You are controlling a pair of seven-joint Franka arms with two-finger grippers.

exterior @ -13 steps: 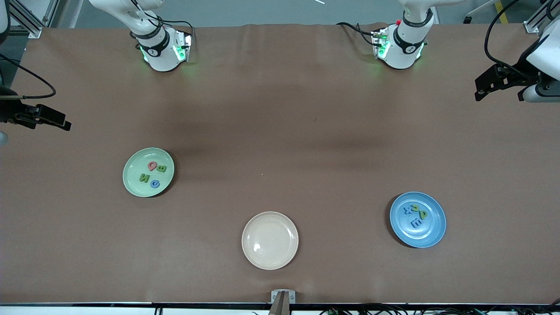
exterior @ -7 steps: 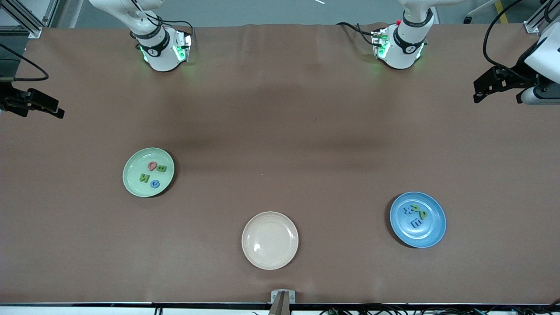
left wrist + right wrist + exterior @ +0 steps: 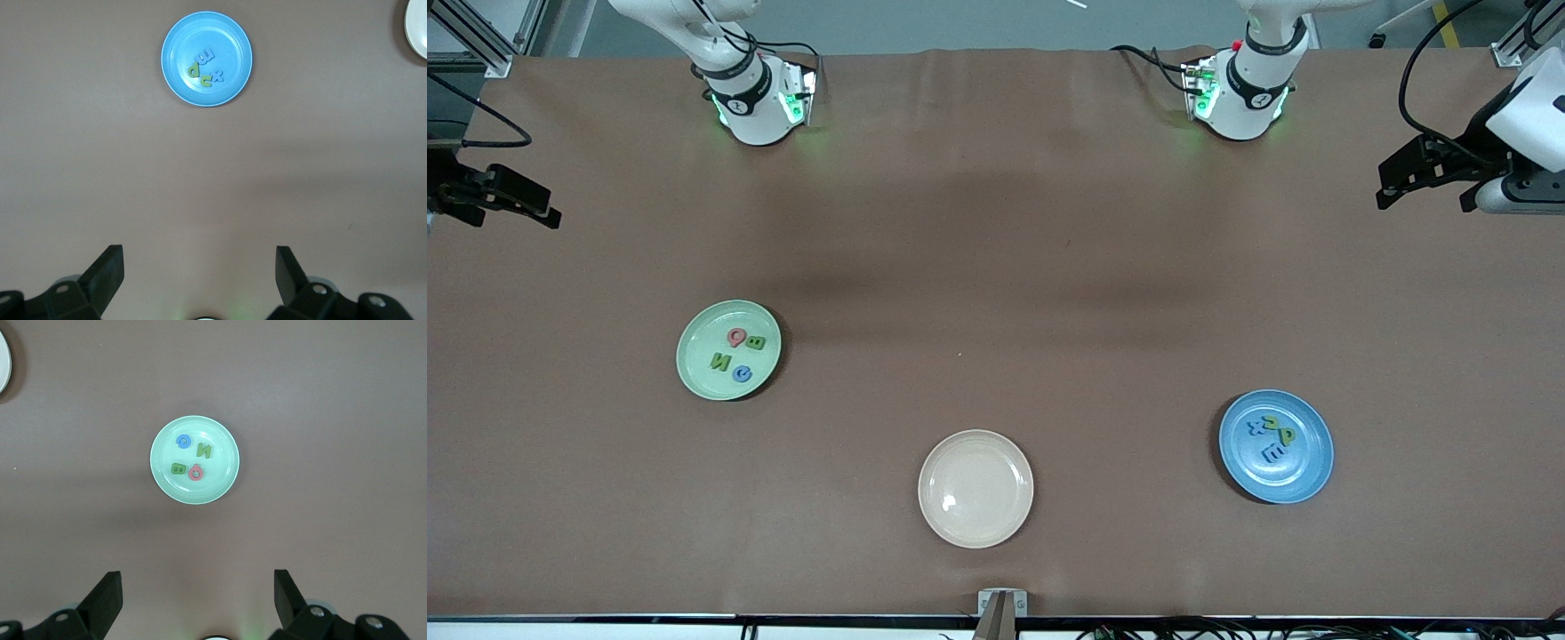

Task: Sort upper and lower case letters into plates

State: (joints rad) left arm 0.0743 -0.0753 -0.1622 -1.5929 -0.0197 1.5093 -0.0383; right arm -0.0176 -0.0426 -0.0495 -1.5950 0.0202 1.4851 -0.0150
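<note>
Left gripper [image 3: 1392, 182]: up over bare table at the left arm's end, jaws spread wide and holding nothing; the blue plate [image 3: 1276, 484] lies well apart from it, nearer the front camera.
Right gripper [image 3: 538, 206]: up over the table edge at the right arm's end, jaws spread wide too, nothing held; the pale green plate [image 3: 694, 373] is well apart from it.
Letters: tiny flat pieces, green and blue, one red [image 3: 736, 337].
Cream plate [image 3: 975, 524]: nearest the front camera, nothing in it.
Blue plate contents: four letters [image 3: 204, 69] in a cluster, blue and green; seemingly m or w, p or d, c, x.
Pale green plate contents: four letters [image 3: 191, 459], a red one, two green, one blue.
</note>
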